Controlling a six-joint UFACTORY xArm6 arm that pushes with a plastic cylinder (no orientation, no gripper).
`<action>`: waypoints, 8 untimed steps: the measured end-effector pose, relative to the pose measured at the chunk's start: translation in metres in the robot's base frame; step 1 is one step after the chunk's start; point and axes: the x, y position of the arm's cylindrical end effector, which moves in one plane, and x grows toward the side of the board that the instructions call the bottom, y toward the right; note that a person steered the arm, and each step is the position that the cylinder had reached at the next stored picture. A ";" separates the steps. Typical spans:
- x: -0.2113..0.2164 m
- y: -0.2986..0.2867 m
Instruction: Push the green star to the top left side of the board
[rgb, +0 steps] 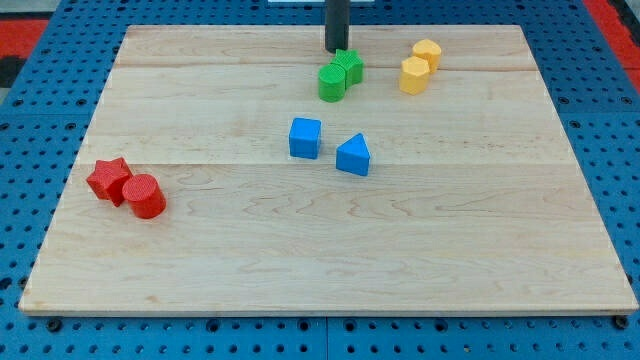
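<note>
The green star (349, 66) sits near the view's top centre of the wooden board (200, 260), touching a green cylinder (331, 83) at its lower left. My tip (336, 49) is just above and slightly left of the green star, right at its top edge. The rod rises straight out of the view's top.
Two yellow blocks (420, 66) sit to the right of the green pair. A blue cube (305, 138) and a blue triangular block (353, 156) lie at the centre. A red star (109, 180) and a red cylinder (145, 196) sit at the left.
</note>
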 end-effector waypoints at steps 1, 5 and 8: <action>-0.013 0.000; -0.015 -0.018; -0.004 0.196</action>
